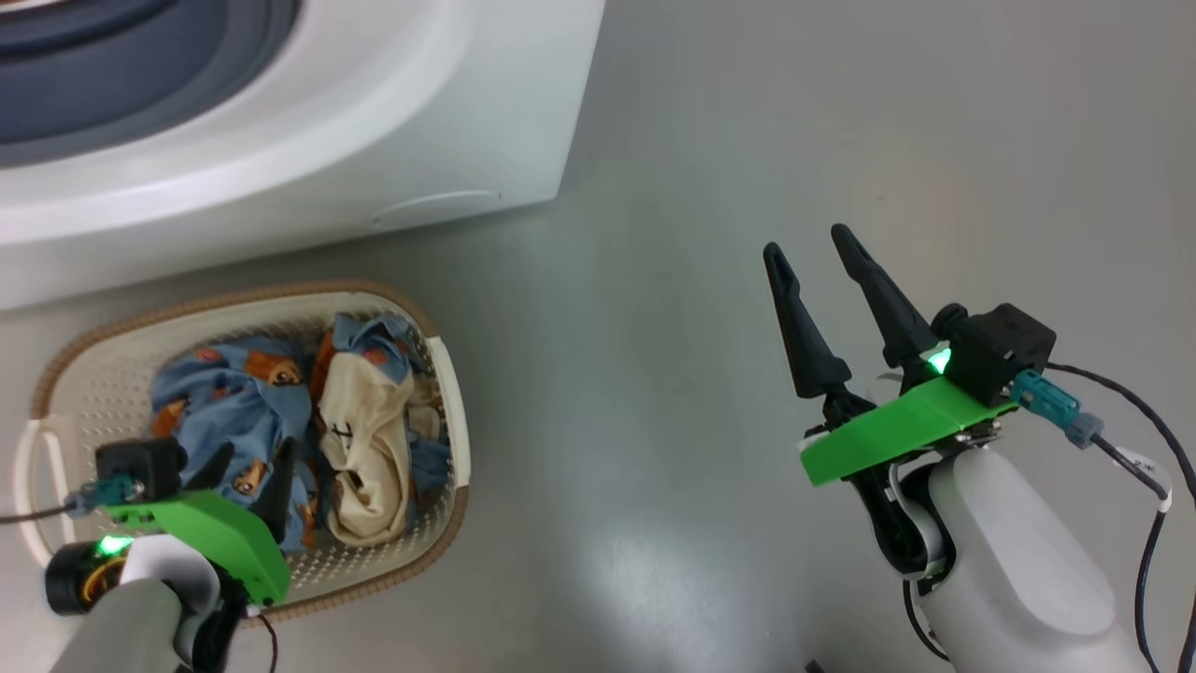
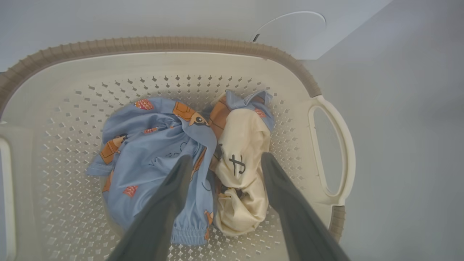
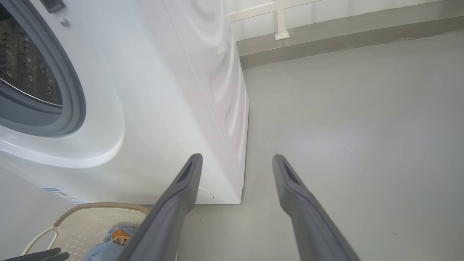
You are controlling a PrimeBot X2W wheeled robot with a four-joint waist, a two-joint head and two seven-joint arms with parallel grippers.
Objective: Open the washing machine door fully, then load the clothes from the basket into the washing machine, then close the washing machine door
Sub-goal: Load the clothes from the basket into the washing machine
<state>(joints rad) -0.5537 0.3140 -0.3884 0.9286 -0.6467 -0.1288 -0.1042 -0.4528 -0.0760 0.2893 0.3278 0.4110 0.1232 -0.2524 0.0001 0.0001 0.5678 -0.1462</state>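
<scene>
Left end effector (image 2: 225, 159) hangs low over the basket, its two dark fingers spread wide and pointing down at the pile; nothing is pinched between them, and I cannot tell whether the tips touch cloth. Right end effector (image 1: 804, 241) is spread as well and empty, held over bare floor well apart from the laundry.

The clothes (image 2: 152, 156) lie bunched in the middle of the basket: soft, crumpled light-blue fabric with orange-brown prints and a ribbed cuff, and beside it a cream garment (image 2: 243, 145) with dark marks, folded in on itself. The basket (image 2: 72, 108) is cream plastic, rounded-rectangular, its walls and bottom pierced with small holes, topped by a brown woven-look rim (image 2: 163, 41) and a smooth white loop handle (image 2: 348, 145).

Just behind it stands the washing machine (image 1: 374, 140) — a glossy white box with a round lower flap (image 1: 439, 207). In the right wrist view its mouth is uncovered, with the grey-blue rubber gasket (image 3: 74, 108) ringing a perforated steel drum (image 3: 25, 69), so I judge the door-opening step done. Loading looks not yet begun: every garment sits in the basket, and the first grab seems the step in hand. Closing the door comes after that. The floor (image 1: 701, 140) around is smooth, pale grey.
</scene>
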